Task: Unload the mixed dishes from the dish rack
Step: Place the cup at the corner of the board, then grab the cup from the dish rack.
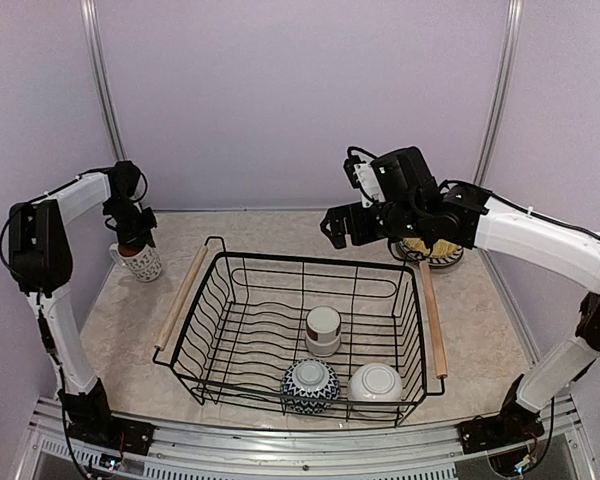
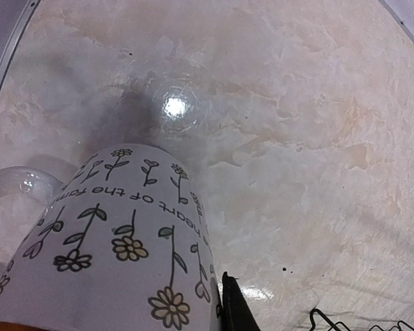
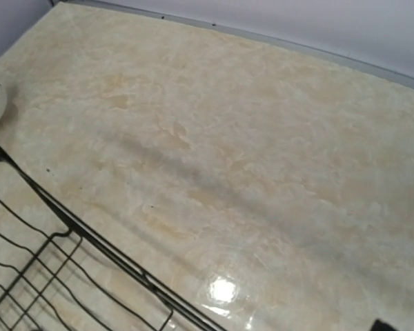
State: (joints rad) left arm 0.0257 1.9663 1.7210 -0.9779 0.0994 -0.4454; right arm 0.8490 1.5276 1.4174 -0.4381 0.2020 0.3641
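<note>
Black wire dish rack (image 1: 310,260), three dishes inside.
Left end effector (image 1: 133,238) clamps the flowered cup (image 1: 142,263) by its rim on the desk (image 1: 260,235), left of the rack; right end effector (image 1: 338,228) hangs with jaws apart, empty, near the rack's far edge. Banded cup (image 1: 323,330), blue-patterned bowl (image 1: 310,386), white bowl (image 1: 375,385) sit inside.

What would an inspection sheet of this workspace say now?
surface: beige marbled table, glossy.
job's things: dish rack holds white cup with brown band, blue-patterned bowl, white bowl; tall patterned cup outside at left; round woven yellow mat on black-white striped plate, outside at right.
clutter: nothing seen.
grippers: left gripper shut on the tall patterned cup's rim; right gripper open, empty, raised near the rack's far edge.
cables: black cables looped behind each gripper.
surroundings: lilac walls, metal poles.
</note>
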